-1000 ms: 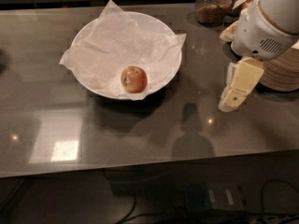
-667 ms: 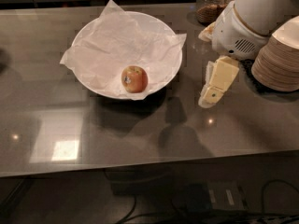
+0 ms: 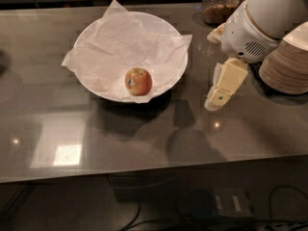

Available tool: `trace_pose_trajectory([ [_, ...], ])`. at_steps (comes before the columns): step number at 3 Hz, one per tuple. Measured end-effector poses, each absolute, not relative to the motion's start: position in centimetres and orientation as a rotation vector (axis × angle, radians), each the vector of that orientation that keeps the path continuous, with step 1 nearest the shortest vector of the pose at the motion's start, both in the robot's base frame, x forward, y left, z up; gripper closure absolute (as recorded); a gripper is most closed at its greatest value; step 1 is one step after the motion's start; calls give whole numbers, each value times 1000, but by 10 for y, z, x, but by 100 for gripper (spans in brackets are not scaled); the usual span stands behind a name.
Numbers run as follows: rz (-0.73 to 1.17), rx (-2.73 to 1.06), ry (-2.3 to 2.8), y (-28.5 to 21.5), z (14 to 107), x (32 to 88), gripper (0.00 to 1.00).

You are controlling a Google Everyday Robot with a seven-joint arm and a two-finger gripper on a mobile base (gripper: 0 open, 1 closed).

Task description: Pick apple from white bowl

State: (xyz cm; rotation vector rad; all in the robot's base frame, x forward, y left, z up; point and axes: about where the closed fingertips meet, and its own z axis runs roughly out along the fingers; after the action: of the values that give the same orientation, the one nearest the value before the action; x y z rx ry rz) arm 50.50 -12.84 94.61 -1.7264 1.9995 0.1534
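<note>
The apple (image 3: 138, 81), small, red-orange and yellowish with a dark sticker, lies at the front of the white bowl (image 3: 169, 40), which is lined with crumpled white paper. The bowl stands on a grey glossy table at centre left. The gripper (image 3: 219, 94) hangs from the white arm at the right, above the table. It is to the right of the bowl, about level with the apple and apart from both.
A stack of beige paper bowls (image 3: 288, 61) stands at the right edge, behind the arm. A glass jar (image 3: 220, 4) with brown contents stands at the back. The table's front edge (image 3: 144, 174) runs across the lower part of the view.
The arm and gripper have moved left across the table towards the bowl. The apple and bowl have not moved.
</note>
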Motion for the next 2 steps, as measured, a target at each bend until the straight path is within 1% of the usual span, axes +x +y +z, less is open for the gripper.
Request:
trace_pose_trajectory([
  [2, 295, -1663, 1883, -83, 955, 565, 0],
])
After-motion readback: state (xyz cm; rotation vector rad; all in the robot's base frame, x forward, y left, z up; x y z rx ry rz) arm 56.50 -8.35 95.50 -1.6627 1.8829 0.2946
